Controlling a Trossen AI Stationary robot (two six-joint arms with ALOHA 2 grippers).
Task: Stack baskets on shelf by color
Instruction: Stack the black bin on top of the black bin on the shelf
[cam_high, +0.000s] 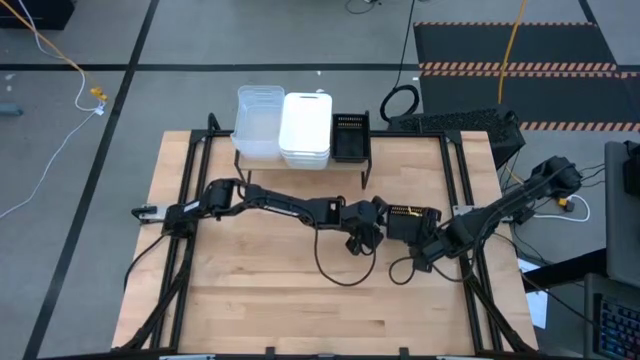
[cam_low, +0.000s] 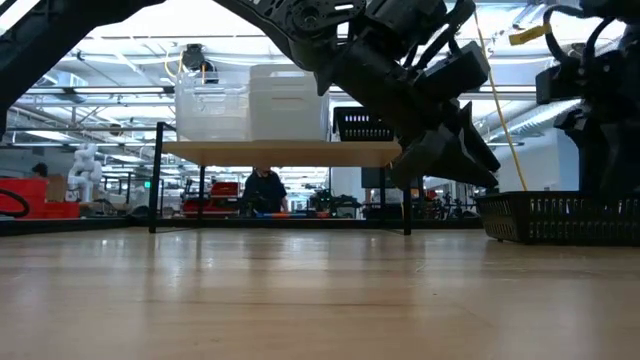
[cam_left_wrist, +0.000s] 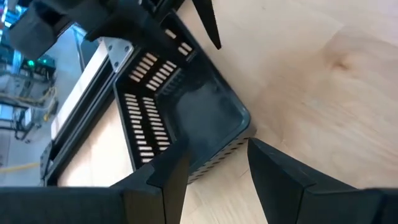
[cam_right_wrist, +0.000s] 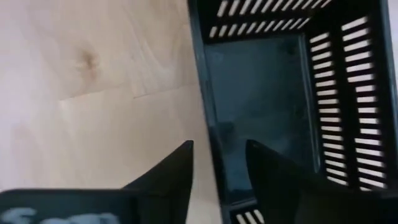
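Note:
One black perforated basket (cam_high: 410, 222) stands on its base on the table, right of centre. My right gripper (cam_right_wrist: 217, 155) comes down at it from the right, open, with one finger inside the basket and one outside. My left gripper (cam_left_wrist: 217, 155) hovers open just left of the basket, near one corner (cam_left_wrist: 241, 126), and seems clear of it. At the far edge, the shelf (cam_high: 300, 160) carries clear baskets (cam_high: 258, 122), white baskets (cam_high: 306, 128) and a black basket (cam_high: 350, 137), left to right. My right gripper straddles one long wall (cam_right_wrist: 211, 134) of the black basket near a corner, one finger (cam_right_wrist: 273, 180) inside and one outside, slanting down from above. A gap shows around the wall, and I cannot tell whether either finger touches it. The basket stands flat on the table.
Black frame rails (cam_high: 190, 200) run along the table's left and right sides. A loose black cable (cam_high: 335, 275) hangs below the left arm. Bare wood (cam_high: 300, 310) fills the near half of the table. A person (cam_low: 264, 188) sits in the room behind the shelf.

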